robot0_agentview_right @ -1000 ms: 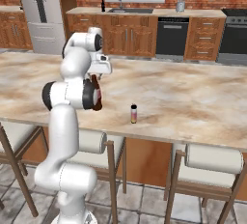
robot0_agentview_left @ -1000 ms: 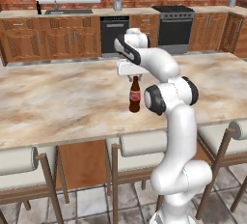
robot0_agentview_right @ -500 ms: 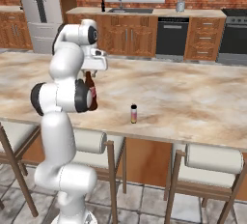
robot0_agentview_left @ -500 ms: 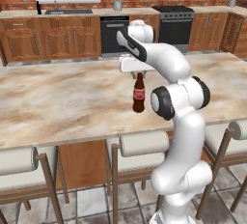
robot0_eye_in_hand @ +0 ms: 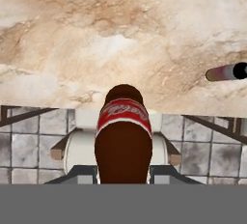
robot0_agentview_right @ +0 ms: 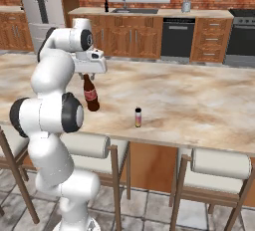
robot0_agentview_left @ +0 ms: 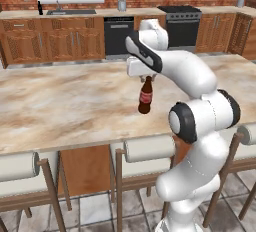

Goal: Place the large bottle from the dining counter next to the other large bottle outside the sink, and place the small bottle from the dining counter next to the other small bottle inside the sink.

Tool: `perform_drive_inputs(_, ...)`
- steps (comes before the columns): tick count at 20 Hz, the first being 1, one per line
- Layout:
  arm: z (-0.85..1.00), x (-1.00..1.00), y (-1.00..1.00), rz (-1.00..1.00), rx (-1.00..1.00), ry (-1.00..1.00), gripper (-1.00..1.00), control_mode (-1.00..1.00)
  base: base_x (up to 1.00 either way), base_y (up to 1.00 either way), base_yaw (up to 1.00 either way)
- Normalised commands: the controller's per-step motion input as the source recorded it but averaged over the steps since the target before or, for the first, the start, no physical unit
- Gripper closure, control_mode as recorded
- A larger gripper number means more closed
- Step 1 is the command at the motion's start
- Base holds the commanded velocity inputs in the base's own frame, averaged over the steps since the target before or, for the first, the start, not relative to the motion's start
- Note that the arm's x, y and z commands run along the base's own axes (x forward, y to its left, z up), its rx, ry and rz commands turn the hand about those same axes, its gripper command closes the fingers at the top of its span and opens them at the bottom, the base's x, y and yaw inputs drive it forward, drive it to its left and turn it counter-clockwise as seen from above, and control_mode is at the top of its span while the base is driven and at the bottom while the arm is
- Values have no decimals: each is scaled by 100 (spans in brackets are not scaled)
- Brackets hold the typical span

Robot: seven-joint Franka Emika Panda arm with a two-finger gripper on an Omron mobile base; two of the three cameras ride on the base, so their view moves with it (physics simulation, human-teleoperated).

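Note:
My gripper [robot0_agentview_left: 146,77] [robot0_agentview_right: 85,75] is shut on the neck of the large bottle [robot0_agentview_left: 145,96] [robot0_agentview_right: 91,97], brown with a red label. The bottle hangs slightly tilted over the marble dining counter [robot0_agentview_left: 65,101] [robot0_agentview_right: 189,100], near its front edge. From the hand view the large bottle [robot0_eye_in_hand: 123,136] runs down between the fingers, with a stool below it. The small bottle [robot0_agentview_right: 138,117] [robot0_eye_in_hand: 226,72] stands upright on the counter to the right of the held one. Far back, the sink [robot0_agentview_left: 65,12] [robot0_agentview_right: 128,11] sits in the wall counter, with a dark bottle [robot0_agentview_left: 40,7] [robot0_agentview_right: 106,6] beside it.
Padded stools [robot0_agentview_left: 147,148] [robot0_agentview_right: 219,163] line the near side of the dining counter. Wooden cabinets, a dishwasher [robot0_agentview_left: 118,36] [robot0_agentview_right: 176,38] and a stove [robot0_agentview_left: 182,26] stand along the back wall. A fridge [robot0_agentview_right: 42,6] is at the far left.
The arm's elbow has swung to the right in the left base view. The held bottle has shifted only slightly. The small bottle has not moved.

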Motion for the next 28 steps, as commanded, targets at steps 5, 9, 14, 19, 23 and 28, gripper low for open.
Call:
perform_drive_inputs(5,1,-6,-9,0,0,-2,100,-100,0,0,0)
perform_drive_inputs(9,0,-1,-5,0,0,11,100,-100,0,0,0)
perform_drive_inputs(14,0,-3,-3,0,0,12,100,-100,0,0,0)
perform_drive_inputs(19,2,-7,0,0,0,11,100,-100,0,0,0)
perform_drive_inputs(23,10,-12,-1,0,0,4,100,-100,0,0,0)
perform_drive_inputs(28,19,-17,0,0,0,0,100,-100,0,0,0)
